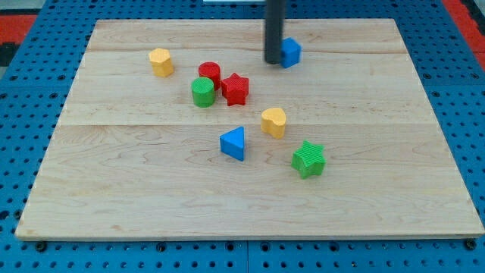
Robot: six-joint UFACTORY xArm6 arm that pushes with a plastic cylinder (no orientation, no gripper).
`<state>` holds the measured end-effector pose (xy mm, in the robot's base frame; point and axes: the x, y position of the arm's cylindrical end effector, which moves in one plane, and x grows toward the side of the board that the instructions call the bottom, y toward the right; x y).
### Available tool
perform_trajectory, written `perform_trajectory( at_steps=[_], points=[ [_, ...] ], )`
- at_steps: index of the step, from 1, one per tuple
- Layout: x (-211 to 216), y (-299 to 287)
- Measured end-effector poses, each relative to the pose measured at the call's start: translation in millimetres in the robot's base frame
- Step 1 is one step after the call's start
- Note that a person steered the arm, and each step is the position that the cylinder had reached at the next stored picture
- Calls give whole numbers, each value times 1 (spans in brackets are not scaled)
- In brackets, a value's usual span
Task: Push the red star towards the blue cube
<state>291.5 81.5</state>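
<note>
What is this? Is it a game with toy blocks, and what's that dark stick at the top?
It's a robot arm's pushing stick. The arm has no hand, only a dark rod, and my tip slides on the wooden board to push blocks. Nothing is held. There is one picture, from a camera looking down at the board.

Right now my tip sits at the view's top, just left of the blue cube. The red star lies lower and to the left, beside a red cylinder and a green cylinder. There are also two yellow blocks, a blue triangle and a green star.
</note>
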Motion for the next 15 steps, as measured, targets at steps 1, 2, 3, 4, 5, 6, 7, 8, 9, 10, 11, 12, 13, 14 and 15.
perform_trajectory(
  at_steps=[1,2,3,4,5,6,7,8,9,10,11,12,13,14,15],
  points=[
    [-19,41],
    [-15,70],
    [61,3],
    [109,-48],
    [116,-96],
    [97,-101],
    [66,-83],
    [67,-89],
    [84,-120],
    [60,-133],
    [36,-104],
    [31,-70],
    [13,-12],
    [19,-51],
    [-11,-55]
  ],
)
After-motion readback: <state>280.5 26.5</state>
